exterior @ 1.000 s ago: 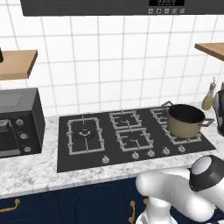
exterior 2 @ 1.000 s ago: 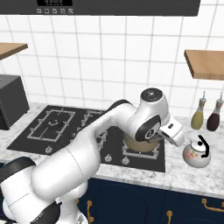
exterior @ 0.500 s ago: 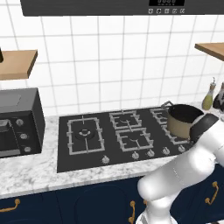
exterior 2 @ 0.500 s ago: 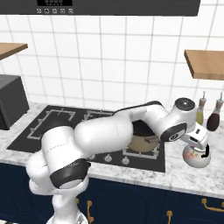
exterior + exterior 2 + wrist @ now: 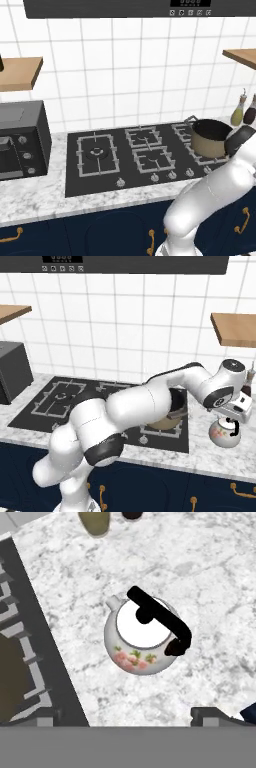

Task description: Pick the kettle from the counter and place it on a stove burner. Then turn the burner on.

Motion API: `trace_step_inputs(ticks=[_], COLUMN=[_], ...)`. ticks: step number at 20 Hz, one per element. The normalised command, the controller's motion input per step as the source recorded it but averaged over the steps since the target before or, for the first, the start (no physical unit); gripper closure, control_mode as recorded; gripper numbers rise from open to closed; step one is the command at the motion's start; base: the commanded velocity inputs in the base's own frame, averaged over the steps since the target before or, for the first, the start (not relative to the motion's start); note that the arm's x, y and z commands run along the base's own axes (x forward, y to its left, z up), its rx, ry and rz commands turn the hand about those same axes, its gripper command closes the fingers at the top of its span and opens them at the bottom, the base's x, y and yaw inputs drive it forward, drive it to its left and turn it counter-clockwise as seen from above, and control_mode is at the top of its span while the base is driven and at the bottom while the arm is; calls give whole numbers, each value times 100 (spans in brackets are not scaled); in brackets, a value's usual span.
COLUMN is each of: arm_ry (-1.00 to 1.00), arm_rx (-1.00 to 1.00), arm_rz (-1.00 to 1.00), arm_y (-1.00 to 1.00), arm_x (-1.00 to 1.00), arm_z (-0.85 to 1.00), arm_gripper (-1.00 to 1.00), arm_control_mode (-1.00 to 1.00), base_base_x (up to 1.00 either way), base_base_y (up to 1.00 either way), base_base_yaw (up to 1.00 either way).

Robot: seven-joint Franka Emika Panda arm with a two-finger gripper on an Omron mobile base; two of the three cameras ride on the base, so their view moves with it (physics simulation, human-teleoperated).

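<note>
Right base view: hand (image 5: 234, 421) hangs directly above the kettle (image 5: 224, 432) on the worktop (image 5: 215, 456); finger spread cannot be told.

A rendered home kitchen. A black gas hob (image 5: 145, 155) with square grey grates and a row of knobs is set into a white-grey marbled worktop (image 5: 35, 197). White square wall tiles (image 5: 125, 75) rise behind it, and a dark extractor hood (image 5: 125, 7) with a small control panel hangs above. Wooden shelves (image 5: 17, 72) flank the hob on both sides. A dark microwave oven (image 5: 22, 140) sits on the worktop at the left. Navy cabinet fronts (image 5: 200, 491) with brass handles run below. A tan cooking pot (image 5: 210, 137) stands on the hob, two bottles (image 5: 239, 111) stand by the wall, and a small floral kettle (image 5: 142, 637) rests on the worktop.
</note>
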Motion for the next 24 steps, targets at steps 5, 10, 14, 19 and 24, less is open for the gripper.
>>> trace_step_inputs(ticks=[5, 10, 14, 19, 24], arm_ry=[5, 0, -2, -6, -10], arm_rx=[-7, -10, 0, 0, 0], arm_rz=[0, 3, 7, 13, 15], arm_y=[-17, -32, -41, -32, -9], arm_x=[1, 13, 21, 19, 37], arm_z=[-40, -49, -31, -47, -57], arm_gripper=[-100, -100, -100, -100, 100], arm_control_mode=[-100, -100, -100, -100, -100], base_base_x=[0, 0, 0, 0, 0], base_base_y=[0, 0, 0, 0, 0], base_base_yaw=[0, 0, 0, 0, 0])
